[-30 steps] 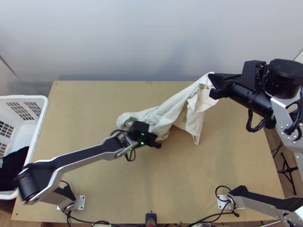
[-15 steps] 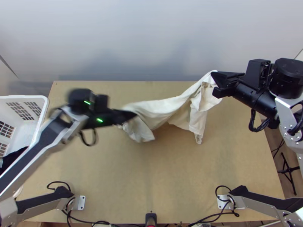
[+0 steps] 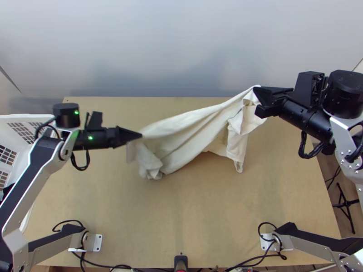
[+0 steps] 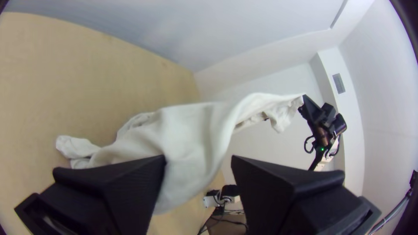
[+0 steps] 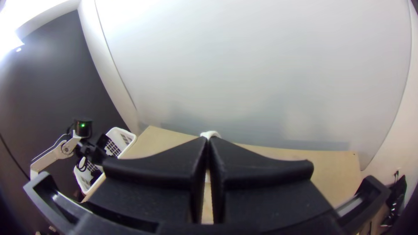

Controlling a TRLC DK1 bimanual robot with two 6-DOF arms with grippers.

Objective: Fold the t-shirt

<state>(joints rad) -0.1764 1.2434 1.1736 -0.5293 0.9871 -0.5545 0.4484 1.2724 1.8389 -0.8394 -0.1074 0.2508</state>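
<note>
My left gripper (image 3: 139, 135) is at the shirt's left end, over the table's left half; in the left wrist view the left gripper (image 4: 198, 162) has its fingers wide apart, with white cloth beyond and between them. At the upper right, the right gripper (image 3: 258, 93) holds up a corner of the cream t-shirt (image 3: 195, 131). In the right wrist view, the right gripper (image 5: 209, 140) is closed with a bit of white fabric (image 5: 210, 133) at its tips. The shirt slopes down leftwards in loose folds, one part hanging below the right gripper, its left end bunched low.
A white laundry basket (image 3: 47, 124) stands at the table's left edge, partly behind the left arm. The wooden table (image 3: 181, 213) has bare surface in front of the shirt. A pale wall (image 3: 181, 45) rises behind the table's far edge.
The left gripper has swung up and left from the table's middle. The shirt's left part has moved left and spread wider, its end falling loosely. The right gripper has barely shifted, still holding its corner.
</note>
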